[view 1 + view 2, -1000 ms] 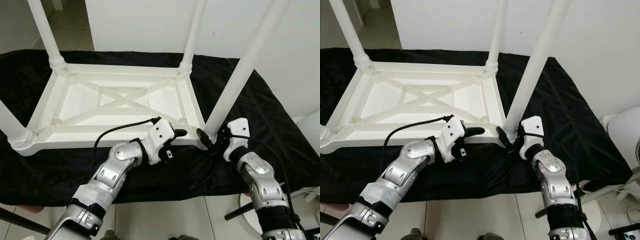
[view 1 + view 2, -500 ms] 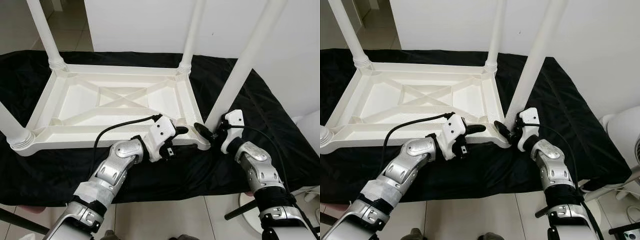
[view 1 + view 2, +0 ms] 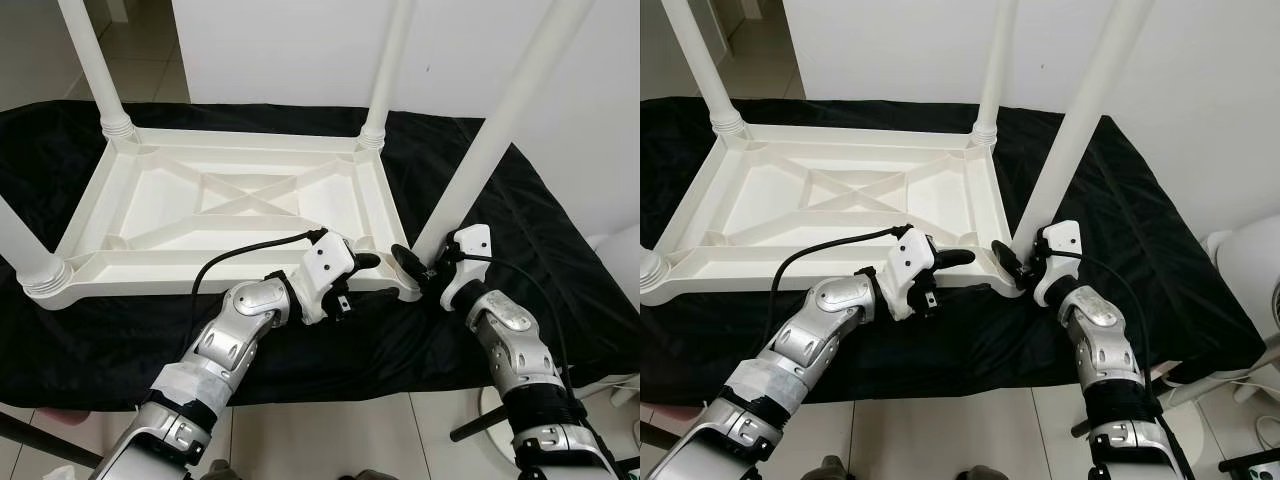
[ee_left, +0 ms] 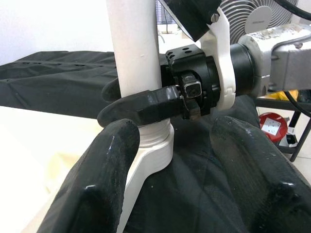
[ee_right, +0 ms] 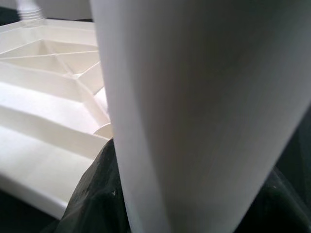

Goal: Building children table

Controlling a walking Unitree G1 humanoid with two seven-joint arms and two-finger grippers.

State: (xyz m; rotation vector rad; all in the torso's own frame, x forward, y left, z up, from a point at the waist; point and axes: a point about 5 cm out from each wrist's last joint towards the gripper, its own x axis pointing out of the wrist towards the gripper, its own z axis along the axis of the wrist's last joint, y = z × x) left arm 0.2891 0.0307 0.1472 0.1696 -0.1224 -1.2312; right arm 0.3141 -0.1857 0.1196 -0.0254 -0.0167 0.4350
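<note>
1. Upside-down white children table [image 3: 240, 205] lying flat on black cloth [image 3: 520, 230] spread over a table, near the cloth's front edge; four white legs standing up from the corners.
2. Near-right leg [image 3: 480, 150] seated in the near-right corner socket [image 4: 155, 145], close to the cloth's front right part; tall, slightly tilted in the head views.
3. Right gripper [image 3: 415, 268] at the base of that leg, black fingers [image 4: 141, 104] wrapped around the leg just above the socket collar, closed on it; right wrist view very close to the leg's white shaft.
4. Left gripper [image 3: 355, 268] just beside the same corner, hovering at the table's near rim, fingers [image 4: 97, 179] spread apart, holding nothing, pointed toward the socket.
5. Step in hand, judged: tightening or seating the near-right leg into its socket.
6. To do well: keep grip low on the leg, close to the collar, so twisting force goes into the joint and not into bending the long shaft.
7. Keep leg axis square to the tabletop while turning; tilt risks cross-threading or a loose seat.
8. Use left gripper to press on the rim near the corner and stop the frame sliding on the slippery cloth.
9. Regrip in short turns, avoid letting fingers slip on smooth plastic.
10. Thread engagement inside socket hidden; cannot tell how far seated.
</note>
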